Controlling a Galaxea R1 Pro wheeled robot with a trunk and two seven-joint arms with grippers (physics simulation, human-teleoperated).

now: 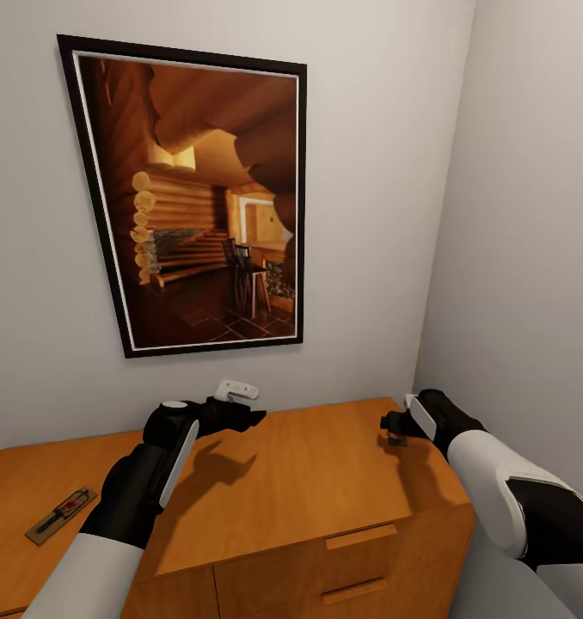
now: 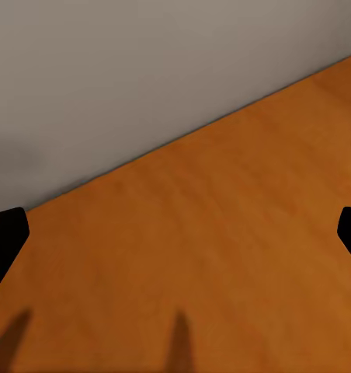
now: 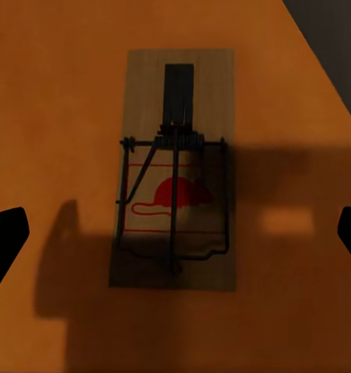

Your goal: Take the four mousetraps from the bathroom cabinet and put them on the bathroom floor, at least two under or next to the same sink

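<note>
My right hand (image 1: 393, 427) hides most of one mousetrap (image 1: 397, 439); the cabinet (image 1: 326, 481) runs off frame.

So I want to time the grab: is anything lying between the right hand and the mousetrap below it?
Nothing visible does. The right hand hangs over the mousetrap, which lies flat on the bare cabinet top; its open fingers flank it, with only shadow between them.

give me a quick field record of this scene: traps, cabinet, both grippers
mousetrap near right gripper: flat on cabinet top, under the open fingers
mousetrap at left: flat on cabinet top, untouched
cabinet: orange-brown, drawers closed
left gripper: open, empty, above the cabinet top
right gripper: open, over a trap
wall: framed log-cabin picture
</note>
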